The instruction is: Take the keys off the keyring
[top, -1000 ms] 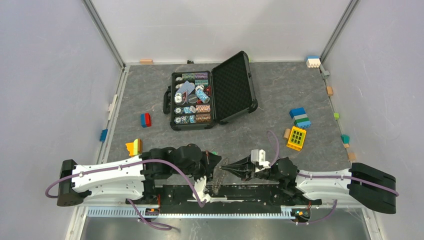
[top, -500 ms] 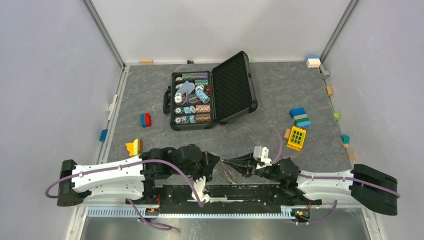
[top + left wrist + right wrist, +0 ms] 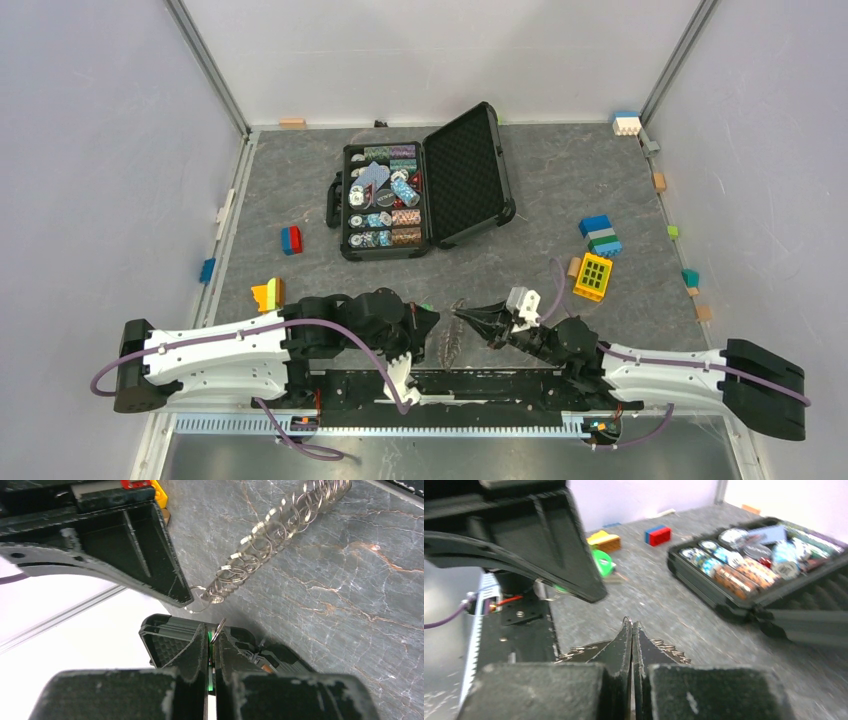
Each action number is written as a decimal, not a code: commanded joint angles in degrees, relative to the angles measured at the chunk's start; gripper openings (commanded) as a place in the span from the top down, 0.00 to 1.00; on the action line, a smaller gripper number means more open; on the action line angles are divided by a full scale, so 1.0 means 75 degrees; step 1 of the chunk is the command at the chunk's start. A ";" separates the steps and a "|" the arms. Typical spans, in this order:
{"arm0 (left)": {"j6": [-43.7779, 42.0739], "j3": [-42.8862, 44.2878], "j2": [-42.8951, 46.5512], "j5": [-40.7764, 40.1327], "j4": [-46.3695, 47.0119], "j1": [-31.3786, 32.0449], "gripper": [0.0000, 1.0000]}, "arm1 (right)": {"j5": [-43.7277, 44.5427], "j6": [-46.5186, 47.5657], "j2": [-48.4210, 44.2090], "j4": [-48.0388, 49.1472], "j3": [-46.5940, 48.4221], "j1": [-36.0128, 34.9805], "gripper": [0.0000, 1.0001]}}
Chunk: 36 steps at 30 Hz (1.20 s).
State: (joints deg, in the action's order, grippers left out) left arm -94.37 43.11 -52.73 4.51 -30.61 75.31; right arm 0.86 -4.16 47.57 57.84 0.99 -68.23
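Reach inward low from both sides, bringing left gripper (image 3: 432,322) and right gripper (image 3: 462,316) near, tips facing, fingers pressed together.

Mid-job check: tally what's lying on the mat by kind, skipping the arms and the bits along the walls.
Black case of poker chips: 1
Toy blocks or block stacks: 5
Total: 6

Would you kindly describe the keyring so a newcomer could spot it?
At the near edge of the table, the shut jaws of the left arm and right arm nearly meet. Between them is the keyring, a silver loop of coiled wire: the only bare metal among coloured blocks.
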 commanded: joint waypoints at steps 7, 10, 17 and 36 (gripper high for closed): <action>0.1133 0.0268 -0.0018 -0.0330 0.0633 0.0008 0.98 | 0.3637 0.0487 -0.1991 -0.3910 0.0769 0.0003 1.00; 0.1247 0.0298 -0.0024 -0.0412 0.0635 0.0014 0.98 | 0.4231 0.0775 -0.2653 -0.5197 0.1282 0.0009 1.00; 0.1288 0.0301 0.0028 -0.0434 0.0637 0.0014 0.98 | 0.4949 0.0266 -0.3605 -0.8303 0.2560 0.0003 1.00; 0.1252 0.0055 -0.0034 -0.0578 0.0879 0.0000 0.98 | 0.4923 0.0493 0.0092 -0.7003 0.2588 0.0015 0.84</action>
State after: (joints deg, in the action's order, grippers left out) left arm -86.83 43.20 -52.88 0.51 -26.50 75.31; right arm 37.36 -1.04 45.52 -2.35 20.51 -68.14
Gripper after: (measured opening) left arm 0.061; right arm 0.094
